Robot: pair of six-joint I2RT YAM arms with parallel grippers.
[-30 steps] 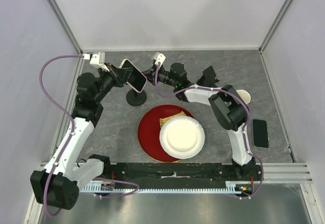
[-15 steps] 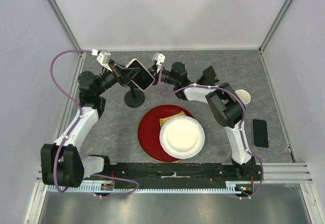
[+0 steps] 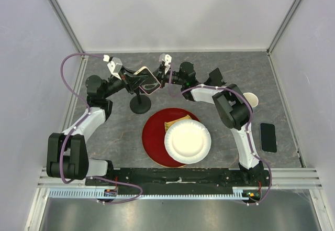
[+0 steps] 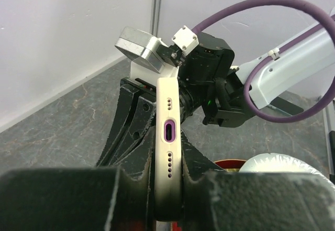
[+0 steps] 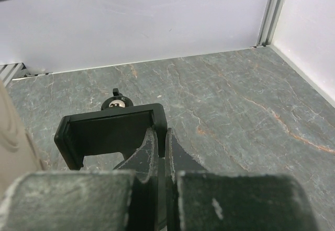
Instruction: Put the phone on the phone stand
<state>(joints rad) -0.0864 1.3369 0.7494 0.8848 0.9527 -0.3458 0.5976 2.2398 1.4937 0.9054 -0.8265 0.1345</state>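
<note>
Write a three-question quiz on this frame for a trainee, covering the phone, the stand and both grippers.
1. True or false: the phone already sits in the phone stand.
2. What does the right gripper pinch? A) an edge of the phone stand's cradle B) the phone C) nothing
3. Name the gripper that holds the phone.

Key
1. False: the cradle is empty and the phone is held in the air beside it.
2. A
3. The left gripper, clamped on the phone's two faces near the port end.
</note>
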